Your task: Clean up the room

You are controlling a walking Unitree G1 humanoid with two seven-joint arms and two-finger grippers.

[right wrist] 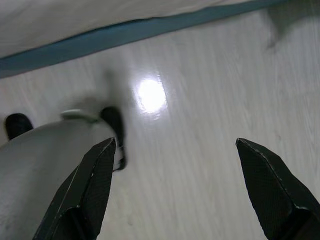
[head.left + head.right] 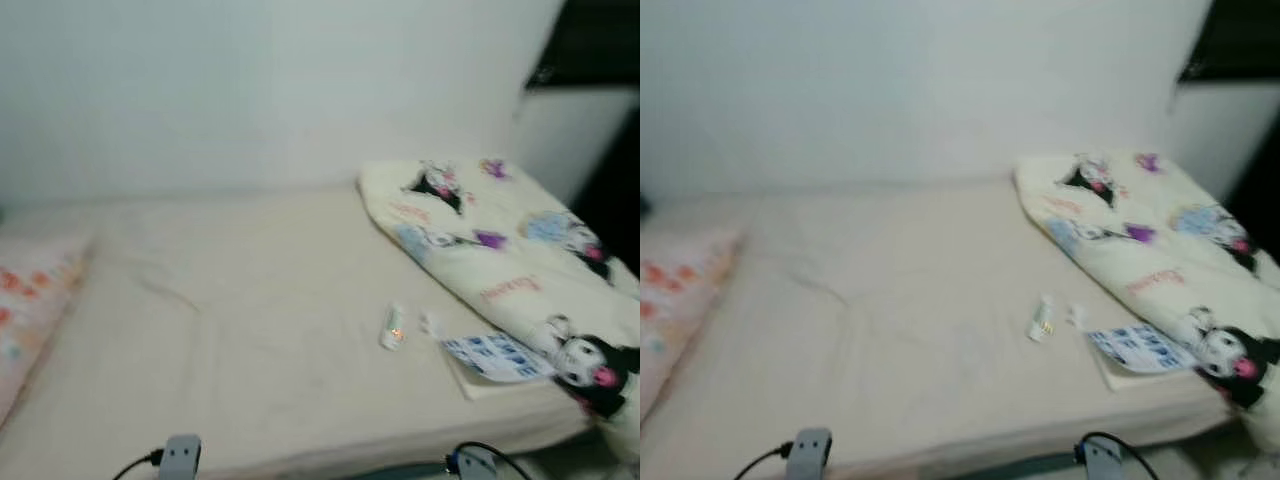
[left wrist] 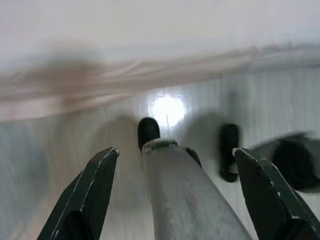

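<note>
While you look down from the head cams, the bed [image 2: 250, 340] spans the frame w/ a plain beige sheet, its far side against a white wall [image 2: 270, 90]. A floral pillow [image 2: 30, 310] lies at the left end; a cartoon-print quilt [image 2: 510, 260] is bunched at the right end, spilling past the near right corner. On the sheet just left of the quilt sits a small white tube [image 2: 393, 326], a tiny white bit [image 2: 427, 322] beside it, and a blue-printed paper [image 2: 497, 357] on a pale flat item, touching the quilt's edge. Mid and left parts of the sheet lie bare. The bed's near edge runs along the frame bottom, where two grey wrist parts w/ black cables poke up. A dark gap shows at far right past the quilt. Both arms hang low, pointing at the glossy pale floor [image 1: 200, 150] by the bed's foot. Left gripper [image 3: 175, 165] is spread wide, nothing between the fingers; right gripper [image 1: 177, 160] is also spread wide, w/ nothing in it. Views are blurred.
</note>
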